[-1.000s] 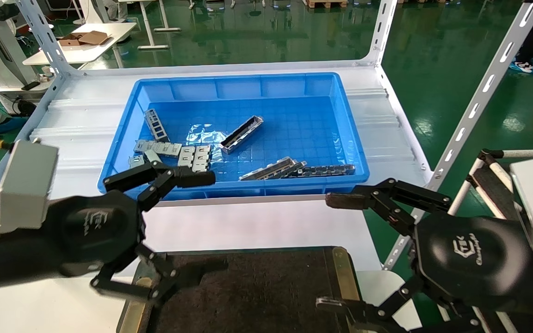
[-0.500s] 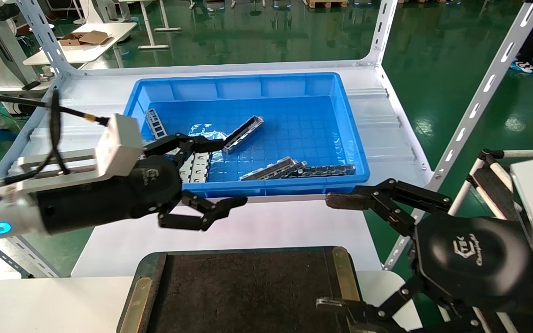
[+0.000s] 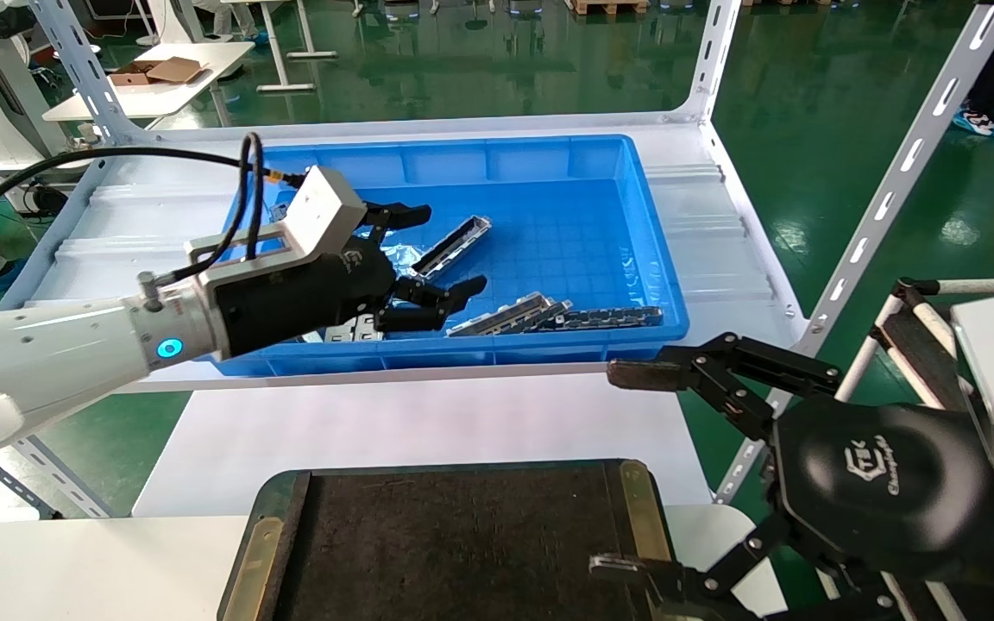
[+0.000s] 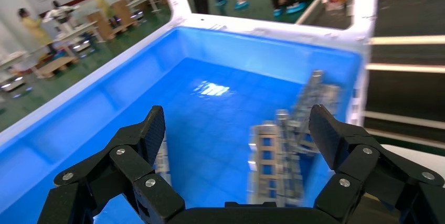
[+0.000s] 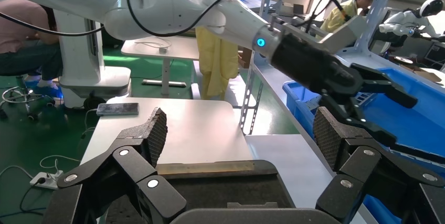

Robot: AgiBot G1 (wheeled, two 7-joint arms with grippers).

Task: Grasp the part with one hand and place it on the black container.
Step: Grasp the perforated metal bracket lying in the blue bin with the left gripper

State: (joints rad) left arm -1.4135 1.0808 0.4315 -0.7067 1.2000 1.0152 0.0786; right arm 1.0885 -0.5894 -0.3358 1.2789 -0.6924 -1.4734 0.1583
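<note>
1. While our right gripper [image 3: 635, 470] waits high at the right, above the right edge of the black container [image 3: 462, 543], our left gripper [image 3: 441, 250] is over the blue bin [image 3: 652, 259] on the white shelf [image 3: 721, 250].
2. We see the jaws of the left gripper spread wide and holding nothing; one fingertip [image 3: 415, 213] is on the far side and the other [image 3: 467, 287] on the near side.
3. The part [image 3: 454, 248] lies flat on the floor of the bin, slanted, with its hollow side up. It is between the two fingertips in the head view, but we cannot tell if they touch it.
4. Nearer the front wall of the bin lie the darker long bars [image 3: 600, 317], and the short flat plates [image 4: 275, 163] are under the left gripper.
5. Our right gripper has its jaws wide open too, with nothing between them.
6. The black container sits on the white table [image 3: 74, 569], in front of the shelf, and its mat surface carries no part.
</note>
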